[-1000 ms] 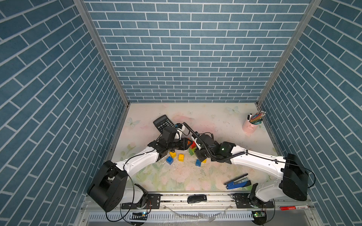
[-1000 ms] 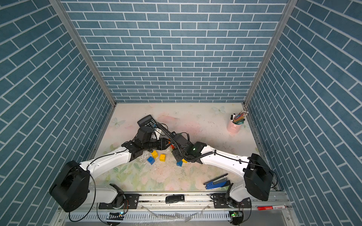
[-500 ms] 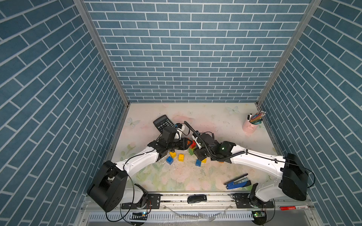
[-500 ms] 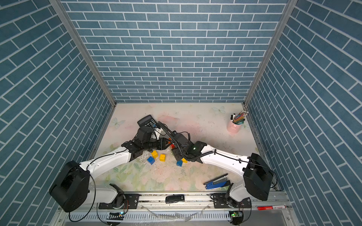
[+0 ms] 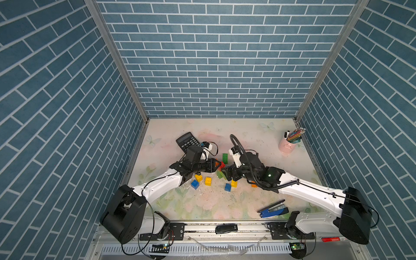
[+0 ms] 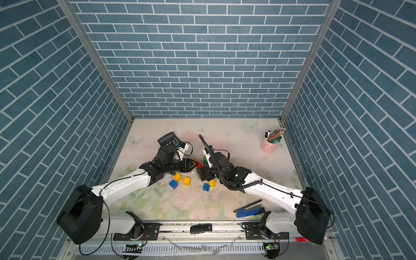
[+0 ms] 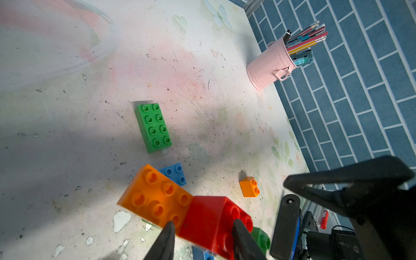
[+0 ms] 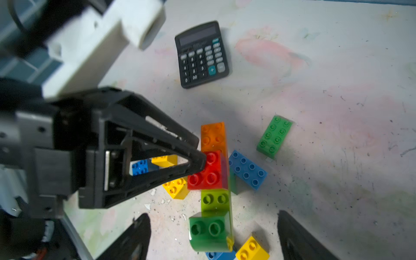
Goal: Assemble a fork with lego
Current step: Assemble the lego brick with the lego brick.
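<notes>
i see my left gripper [image 8: 201,157] closed narrow on the red brick [image 8: 209,171] of the joined lego row [image 8: 219,175], which has an orange brick [image 8: 212,136] on one end and a lime brick [image 8: 215,199] then a dark green brick [image 8: 209,229] on the other. my right gripper [image 8: 216,236] has its jaws spread wide on both sides of the dark green end, touching nothing and holding nothing (i cannot tell if the row rests on the table [image 8: 337,157]). the row is near the middle of the table between both arms, with a loose green brick [image 8: 274,136] and a blue brick [image 8: 247,170] just beside it.
</notes>
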You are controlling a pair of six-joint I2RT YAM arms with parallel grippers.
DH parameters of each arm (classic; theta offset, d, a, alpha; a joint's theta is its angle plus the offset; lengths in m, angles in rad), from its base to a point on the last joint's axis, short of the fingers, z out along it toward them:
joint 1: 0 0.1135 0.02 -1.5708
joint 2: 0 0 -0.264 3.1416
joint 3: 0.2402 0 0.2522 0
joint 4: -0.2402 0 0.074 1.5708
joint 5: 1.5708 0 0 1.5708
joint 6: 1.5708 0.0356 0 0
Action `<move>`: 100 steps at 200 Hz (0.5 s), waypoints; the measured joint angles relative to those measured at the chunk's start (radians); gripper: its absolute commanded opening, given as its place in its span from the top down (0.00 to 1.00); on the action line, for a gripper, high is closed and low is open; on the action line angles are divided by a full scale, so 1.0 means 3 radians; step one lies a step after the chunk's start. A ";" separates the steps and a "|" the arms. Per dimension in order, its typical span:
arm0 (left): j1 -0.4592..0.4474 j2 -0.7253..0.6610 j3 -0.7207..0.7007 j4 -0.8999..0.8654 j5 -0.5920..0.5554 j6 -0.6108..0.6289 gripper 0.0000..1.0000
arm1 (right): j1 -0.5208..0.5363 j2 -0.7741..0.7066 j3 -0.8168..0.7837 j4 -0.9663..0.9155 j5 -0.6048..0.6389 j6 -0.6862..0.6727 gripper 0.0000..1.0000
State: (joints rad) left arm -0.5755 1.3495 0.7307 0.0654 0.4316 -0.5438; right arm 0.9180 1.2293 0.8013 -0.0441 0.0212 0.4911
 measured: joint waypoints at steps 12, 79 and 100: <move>0.0000 0.0000 0.0000 0.0000 0.0000 0.0000 0.57 | -0.0179 -0.0118 -0.0224 0.0319 -0.0160 0.0214 0.12; 0.0001 0.0001 0.0005 -0.0010 0.0001 0.0005 0.57 | -0.0463 -0.0090 -0.1208 0.1926 -0.0902 0.1513 0.07; 0.0001 0.0004 0.0014 -0.0024 0.0003 0.0005 0.57 | -0.0478 0.0114 -0.1367 0.2378 -0.1047 0.1816 0.07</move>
State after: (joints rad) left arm -0.5751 1.3506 0.7349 0.0582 0.4324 -0.5423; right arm 0.7746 1.2636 0.3912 0.6693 -0.2928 1.0359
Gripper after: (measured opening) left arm 0.429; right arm 0.929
